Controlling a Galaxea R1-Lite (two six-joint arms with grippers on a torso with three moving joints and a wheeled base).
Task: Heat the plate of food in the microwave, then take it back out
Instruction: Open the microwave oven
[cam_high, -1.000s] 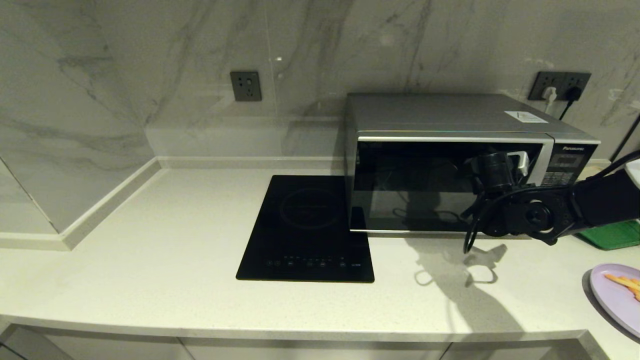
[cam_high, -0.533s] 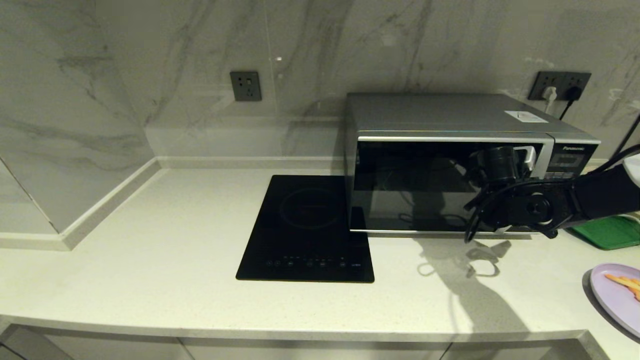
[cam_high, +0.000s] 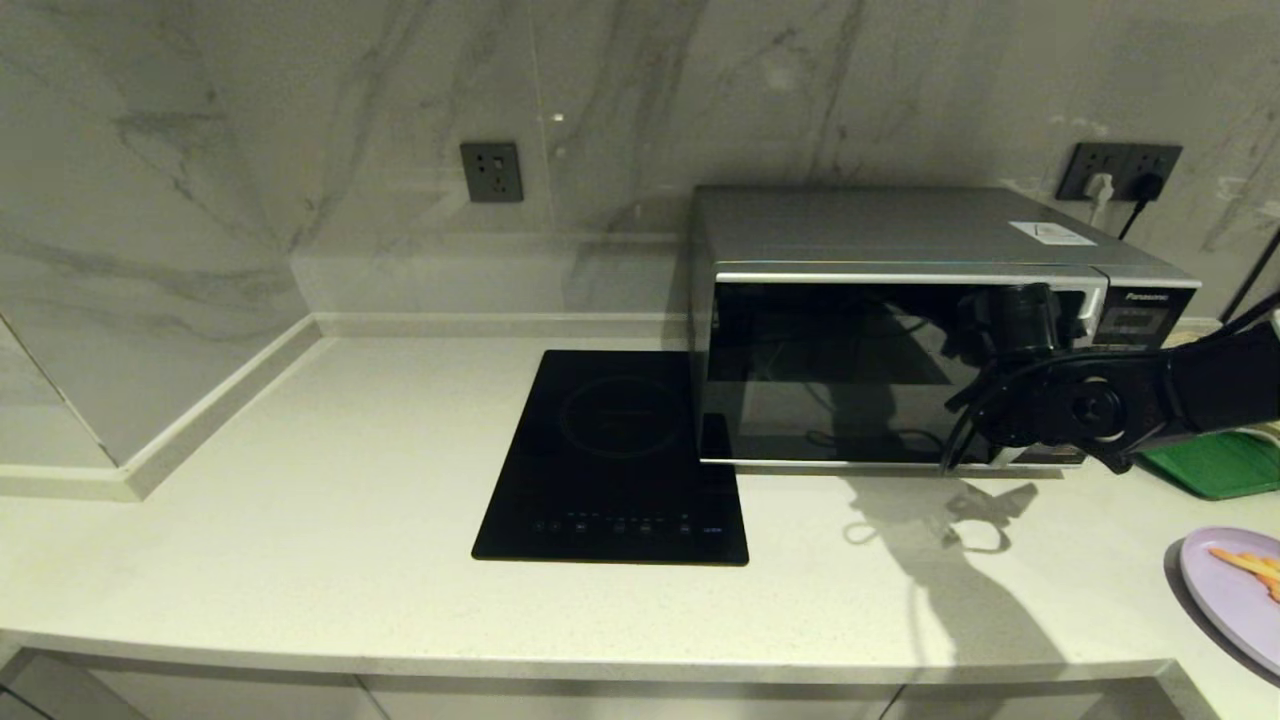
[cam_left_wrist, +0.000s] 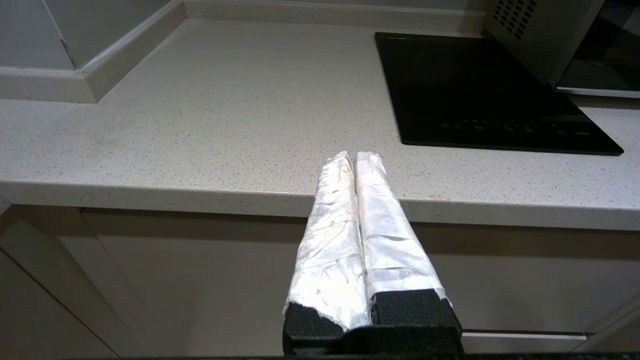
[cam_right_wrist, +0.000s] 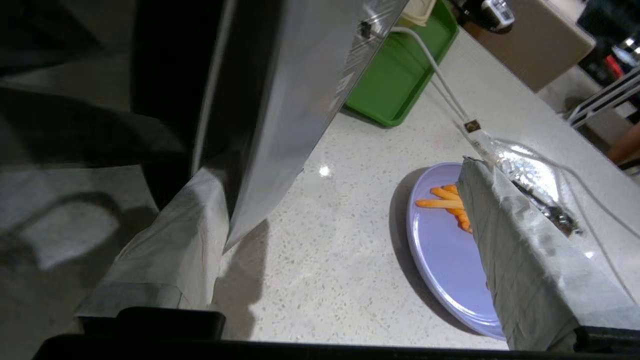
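Note:
The silver microwave (cam_high: 880, 240) stands at the back right of the counter with its dark glass door shut. My right gripper (cam_high: 1055, 312) is open at the door's right side, by the silver handle strip (cam_high: 1096, 300). In the right wrist view the right gripper (cam_right_wrist: 340, 170) straddles that strip (cam_right_wrist: 290, 100): one wrapped finger (cam_right_wrist: 175, 250) lies on the dark glass side, the other (cam_right_wrist: 520, 250) hangs over the plate. The lilac plate of food (cam_high: 1235, 590) (cam_right_wrist: 440, 245) with orange fries (cam_right_wrist: 442, 199) sits on the counter at the front right. My left gripper (cam_left_wrist: 354, 156) is shut and empty, parked in front of the counter's front edge.
A flat black cooktop (cam_high: 615, 455) (cam_left_wrist: 480, 90) lies just left of the microwave. A green tray (cam_high: 1215, 465) (cam_right_wrist: 400, 80) sits right of the microwave. A white cable (cam_right_wrist: 450, 100) runs past the plate. Wall sockets (cam_high: 1120, 170) are behind the microwave.
My right gripper has moved right and in toward the microwave, from in front of the glass to the handle strip. The plate and the left arm have not moved.

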